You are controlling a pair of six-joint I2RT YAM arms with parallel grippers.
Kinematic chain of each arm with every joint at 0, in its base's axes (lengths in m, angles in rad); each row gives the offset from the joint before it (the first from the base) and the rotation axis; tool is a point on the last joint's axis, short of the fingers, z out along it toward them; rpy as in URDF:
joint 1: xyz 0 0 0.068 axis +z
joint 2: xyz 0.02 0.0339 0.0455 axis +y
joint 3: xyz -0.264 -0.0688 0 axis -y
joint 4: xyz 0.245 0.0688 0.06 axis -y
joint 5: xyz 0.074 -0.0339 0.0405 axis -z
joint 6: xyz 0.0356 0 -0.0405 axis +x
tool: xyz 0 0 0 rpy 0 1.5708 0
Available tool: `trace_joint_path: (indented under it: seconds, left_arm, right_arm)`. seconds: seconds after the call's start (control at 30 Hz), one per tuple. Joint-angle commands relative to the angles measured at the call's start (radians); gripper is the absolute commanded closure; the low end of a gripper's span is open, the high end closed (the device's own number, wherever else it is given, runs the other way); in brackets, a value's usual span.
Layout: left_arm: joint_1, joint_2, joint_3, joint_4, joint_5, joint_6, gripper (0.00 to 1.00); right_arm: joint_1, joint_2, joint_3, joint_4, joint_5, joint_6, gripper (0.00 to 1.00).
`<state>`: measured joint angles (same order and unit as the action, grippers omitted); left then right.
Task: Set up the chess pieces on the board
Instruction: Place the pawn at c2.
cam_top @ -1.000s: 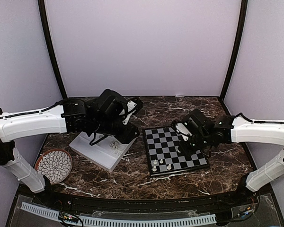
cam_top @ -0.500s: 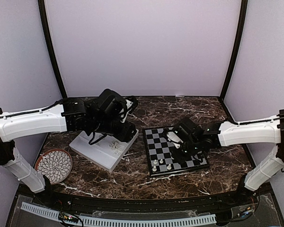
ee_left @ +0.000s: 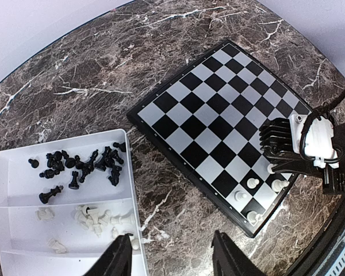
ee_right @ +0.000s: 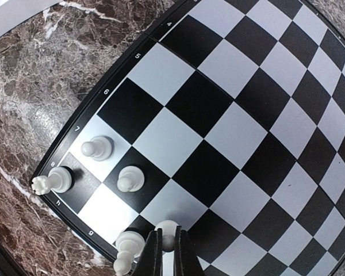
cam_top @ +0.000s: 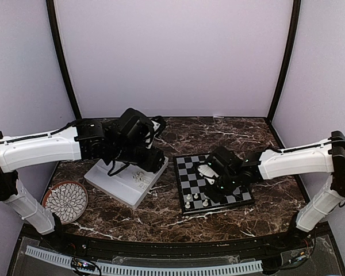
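Chess pieces [ee_left: 80,164] mostly in white tray [ee_left: 6,195]; four white ones on board [ee_right: 218,132] corner. Right hand [ee_right: 165,244] clenched on another white piece [ee_right: 168,228] beside them. Left hand [ee_left: 172,261] released, above tray.

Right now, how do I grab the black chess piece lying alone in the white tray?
Pinch the little black plastic chess piece across its thin middle, coming straight down from above. It lies on its side in the white divided plastic tray, apart from the black heap, so there's probably room either side.
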<state>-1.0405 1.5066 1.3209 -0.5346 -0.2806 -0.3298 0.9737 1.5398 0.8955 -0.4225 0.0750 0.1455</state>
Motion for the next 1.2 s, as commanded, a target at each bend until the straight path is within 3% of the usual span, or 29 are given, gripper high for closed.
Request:
trace_joint_path:
  seconds: [0.0,0.27,0.6,0.87,1.17]
  left_arm:
    - [0.007,-0.034,-0.005,-0.041,-0.017,-0.02,0.5]
    - [0.007,-0.03,-0.005,-0.051,-0.016,-0.015,0.5]
    - [0.007,-0.023,-0.008,-0.052,-0.016,-0.011,0.5]
    - [0.007,-0.022,-0.018,-0.052,-0.017,-0.013,0.5]
    - [0.111,-0.017,-0.056,-0.166,0.051,-0.185,0.49]
  right_arm:
    - [0.013,0.022,0.026,0.029,0.006,-0.024,1.0]
    - [0.02,0.045,0.04,0.026,0.014,-0.024,0.97]
    - [0.022,0.054,0.036,0.028,0.026,-0.009,0.81]
    - [0.023,0.033,0.052,0.007,0.034,0.0,0.79]
    - [0.022,-0.067,0.155,-0.091,0.049,0.018,0.76]
